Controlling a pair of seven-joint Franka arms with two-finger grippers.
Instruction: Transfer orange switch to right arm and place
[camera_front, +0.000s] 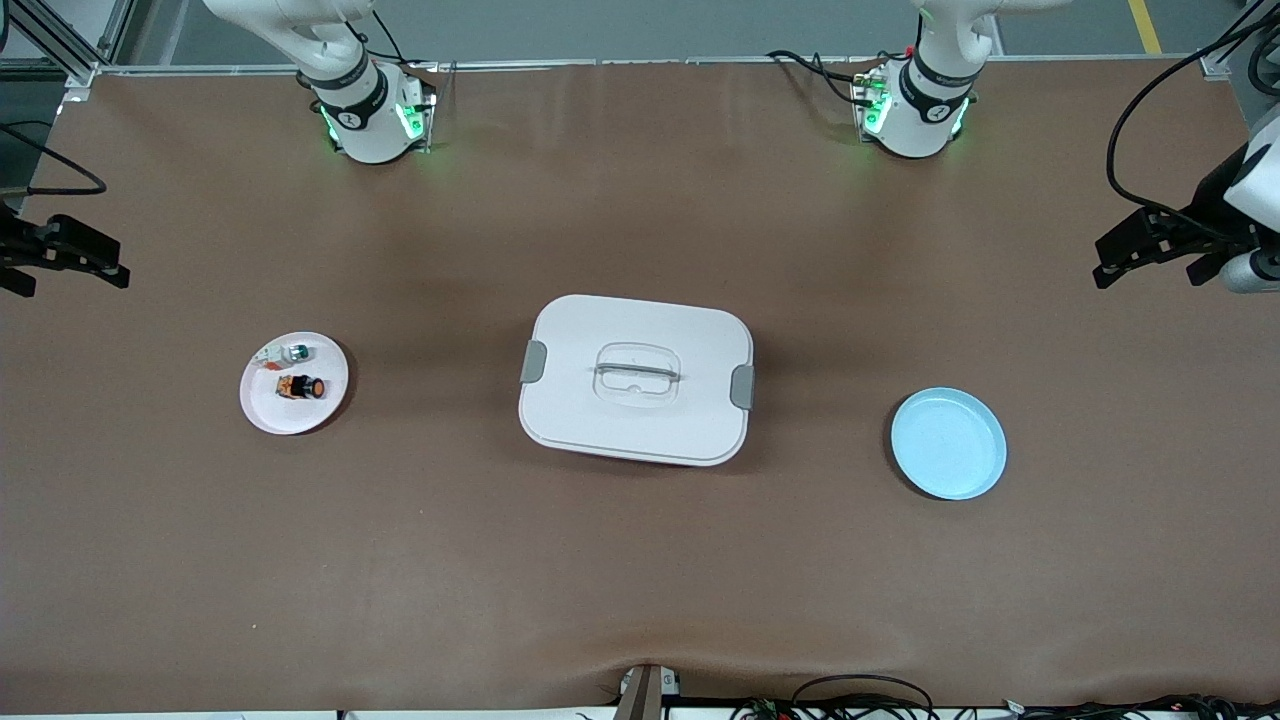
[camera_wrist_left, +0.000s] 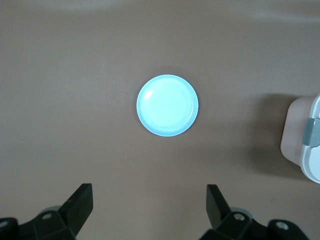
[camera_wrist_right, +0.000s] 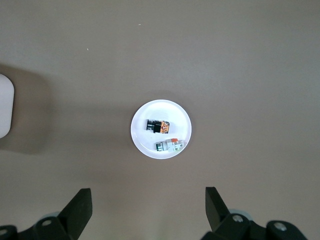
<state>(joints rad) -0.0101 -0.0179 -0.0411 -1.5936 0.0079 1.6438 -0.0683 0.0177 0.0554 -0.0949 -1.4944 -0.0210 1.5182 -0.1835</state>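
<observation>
Both grippers high; orange switch (camera_wrist_right: 159, 126) on plate (camera_wrist_right: 145, 142) under right gripper (camera_wrist_right: 148, 212).

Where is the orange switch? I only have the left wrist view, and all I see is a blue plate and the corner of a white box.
Observer: The orange switch lies on a white plate toward the right arm's end of the table.
Operator: Anything else on that plate?
Observer: A small white-and-green piece, farther from the front camera than the switch.
Operator: Is the right gripper on the switch?
Observer: No. The right gripper hangs open in the air, holding nothing; its camera looks down on that plate.
</observation>
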